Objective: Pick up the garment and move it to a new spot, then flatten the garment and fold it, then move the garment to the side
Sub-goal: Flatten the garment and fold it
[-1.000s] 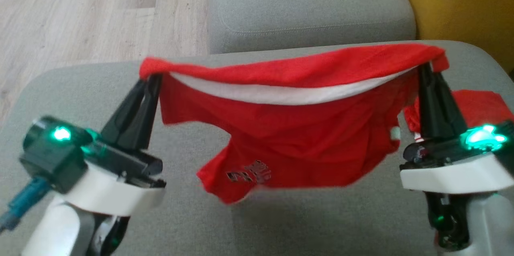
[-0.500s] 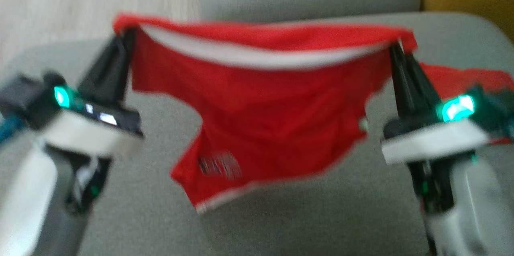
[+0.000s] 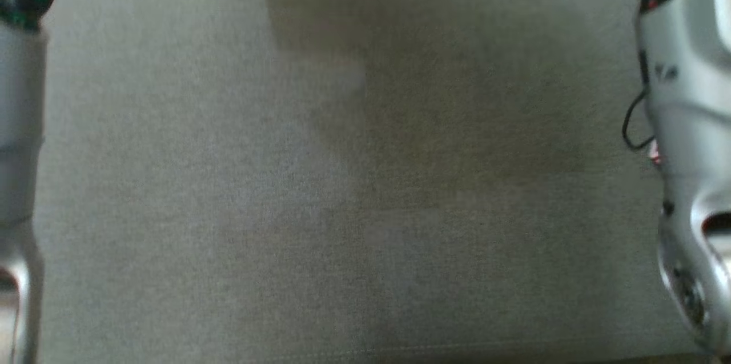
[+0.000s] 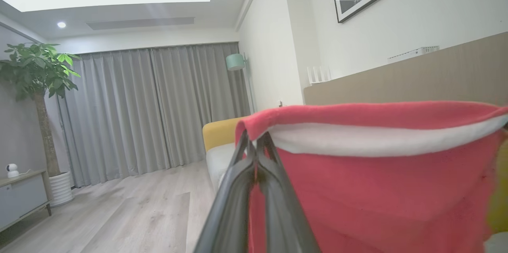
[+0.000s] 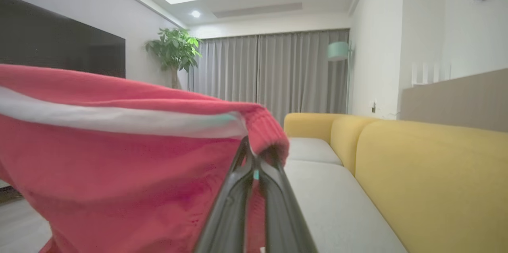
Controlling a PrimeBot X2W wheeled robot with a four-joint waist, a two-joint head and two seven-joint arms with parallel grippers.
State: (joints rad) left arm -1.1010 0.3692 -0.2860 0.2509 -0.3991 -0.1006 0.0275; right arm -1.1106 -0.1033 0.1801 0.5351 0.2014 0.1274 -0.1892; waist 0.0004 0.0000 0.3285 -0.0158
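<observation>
Living room setup here: grey curtains [image 4: 151, 106] across the far wall, a leafy plant [image 4: 35, 70] in the corner, pale wood floor [image 4: 131, 213], and a sofa [image 5: 428, 173] with a yellow back and grey seats running along the wall. The head view looks straight down at plain grey cushion [image 3: 200, 210] with a soft shadow across the middle. A pale left forearm [image 3: 17, 124] and right forearm [image 3: 685, 95] run along its side edges.

The garment [image 4: 377, 189] is red with a white band just under its top edge, and it's up in the air, strung between the two arms.

The left gripper [image 4: 256, 141] has its fingers pinched tight on one top corner, and the cloth spreads off to the right in that wrist view. The red hem folds over the fingertips.

The right gripper [image 5: 252, 153] is clamped the same way on the other top corner. There the fabric stretches off to the left and hangs down below the fingers. The top edge sags a little between the two pinches.
</observation>
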